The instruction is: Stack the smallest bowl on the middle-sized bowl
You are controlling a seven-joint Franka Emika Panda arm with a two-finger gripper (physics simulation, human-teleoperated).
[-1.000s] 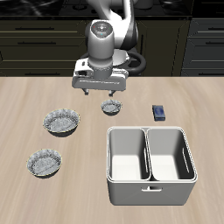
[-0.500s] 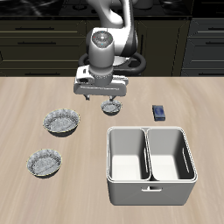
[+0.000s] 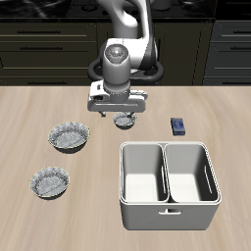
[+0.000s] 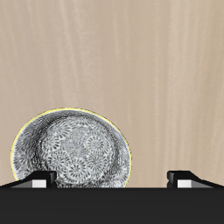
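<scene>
No brand, label or writing is showing anywhere in either view.

Compared with a second ago, the gripper (image 3: 117, 113) is sitting lower and a little farther toward the smallest bowl (image 3: 125, 121), so that one of its fingers is now hanging right over that bowl's rim instead of well above the wood. The bowls, the bin and the small block are lying where they lay before.

Three fluted bowls are resting on the table (image 3: 39, 108). The smallest bowl is standing near the middle of the table, just behind the bin. The darker, deeper bowl (image 3: 70, 136) is sitting well apart from it, and the middle-sized bowl (image 3: 49, 182) is lying nearer the table's front edge, beside the darker one. One white two-compartment bin (image 3: 168, 184) is standing near the front edge. One small dark blue block (image 3: 178, 125) is lying behind the bin.

In the wrist view the smallest bowl (image 4: 73, 147) is filling the space beside one fingertip (image 4: 39, 179), and the two fingers are standing wide apart, gripping nothing. The bowl is resting on the wood, not lifted.
</scene>
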